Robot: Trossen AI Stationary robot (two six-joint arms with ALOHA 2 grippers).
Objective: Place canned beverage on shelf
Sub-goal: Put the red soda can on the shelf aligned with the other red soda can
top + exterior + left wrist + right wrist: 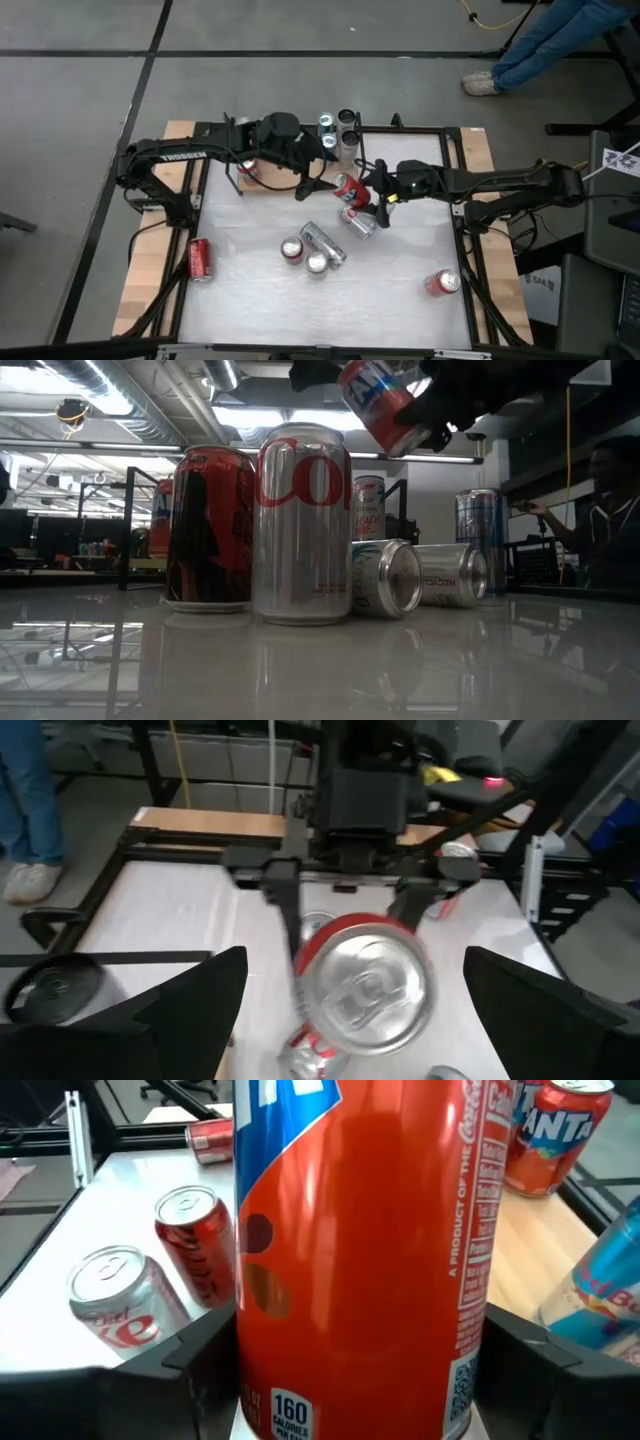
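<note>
An orange soda can (360, 1250) hangs above the middle of the table, with my right gripper (368, 192) shut on it. The low view shows this can (375, 400) tilted, high over the standing cans. My left gripper (316, 170) is open just to the can's left. Its two fingers stand wide on either side of the can's silver top (365, 990) without touching it. The shelf (268, 188), a light wooden board, lies under my left arm. A second orange can (555, 1135) stands on the shelf. My right gripper pinches the orange can's side wall (262, 1375) between its two fingers (185, 1365), one on each side. The fingers come from the table's right, slanting a little down, and lie across the can. The can is lifted clear and tilted, its top end toward my left gripper.
A red cola can (210, 525) and a silver diet can (300, 520) stand mid-table beside two silver cans lying on their sides (385, 575). Red cans sit at the table's left (199, 258) and near right (442, 283). Several tall cans (338, 128) stand at the far edge.
</note>
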